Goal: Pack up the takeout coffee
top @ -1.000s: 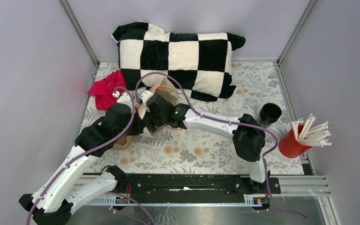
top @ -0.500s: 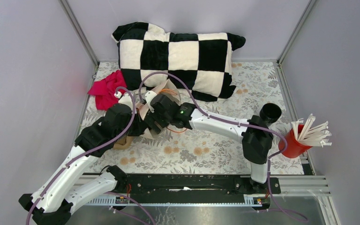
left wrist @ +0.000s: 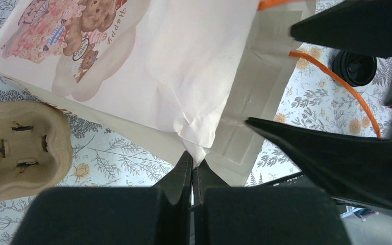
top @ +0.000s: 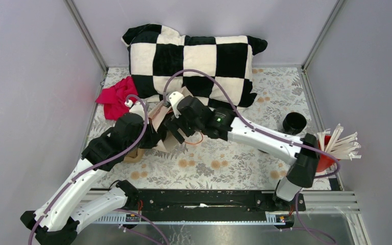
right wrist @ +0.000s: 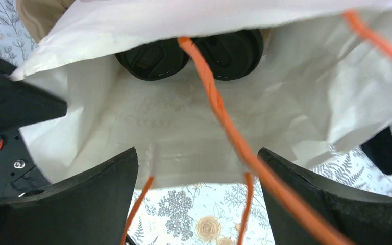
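A white paper bag point(top: 158, 116) with orange handles point(right wrist: 219, 112) stands upright on the table, mouth facing up. Deep inside it the right wrist view shows two black lidded coffee cups point(right wrist: 153, 60) point(right wrist: 233, 53) side by side. My left gripper point(left wrist: 193, 164) is shut on the bag's rim, holding it up. Just outside the mouth, my right gripper point(right wrist: 196, 153) is open and holds nothing, with an orange handle crossing between its fingers. Another black cup point(top: 294, 123) stands on the table at the right.
A brown pulp carrier point(top: 132, 155) lies just left of the bag. A checkered pillow point(top: 199, 61) fills the back, with a red cloth point(top: 115, 99) at its left. A red cup of white straws point(top: 322, 153) stands at the right edge, beside my right arm's elbow.
My right gripper has drawn back to the right, out of the bag's mouth, and its elbow has swung out toward the red cup. The left gripper has kept its hold.
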`<action>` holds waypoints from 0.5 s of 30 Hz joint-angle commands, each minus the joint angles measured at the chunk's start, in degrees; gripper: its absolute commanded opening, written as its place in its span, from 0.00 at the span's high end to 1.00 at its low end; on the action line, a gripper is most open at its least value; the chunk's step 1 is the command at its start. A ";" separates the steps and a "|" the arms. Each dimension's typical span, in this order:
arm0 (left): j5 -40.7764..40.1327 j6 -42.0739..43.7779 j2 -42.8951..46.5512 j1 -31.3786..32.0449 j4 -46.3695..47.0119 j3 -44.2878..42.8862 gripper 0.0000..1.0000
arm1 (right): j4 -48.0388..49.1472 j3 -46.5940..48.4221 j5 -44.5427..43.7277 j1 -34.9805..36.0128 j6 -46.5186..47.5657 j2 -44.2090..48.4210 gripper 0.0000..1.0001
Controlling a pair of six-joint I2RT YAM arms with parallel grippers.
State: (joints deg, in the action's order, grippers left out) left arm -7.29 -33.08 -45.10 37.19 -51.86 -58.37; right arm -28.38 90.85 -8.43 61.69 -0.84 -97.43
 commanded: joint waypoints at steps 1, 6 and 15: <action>0.35 -0.65 0.41 0.16 0.97 0.45 1.00 | -4.14 -0.09 -4.03 -0.57 -2.80 7.68 0.09; 0.29 -0.87 0.51 0.16 0.49 0.38 1.00 | -6.36 0.77 -4.78 -4.20 -6.82 11.17 0.08; 0.16 -0.57 -1.15 0.16 0.47 -1.08 1.00 | -5.94 0.68 -1.60 -5.88 -6.97 15.01 0.05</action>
State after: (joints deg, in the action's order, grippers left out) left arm -6.35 -33.78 -45.30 37.47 -50.65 -58.37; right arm -34.20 90.59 -9.87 56.38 -6.44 -86.06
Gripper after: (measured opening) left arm 0.004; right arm 0.946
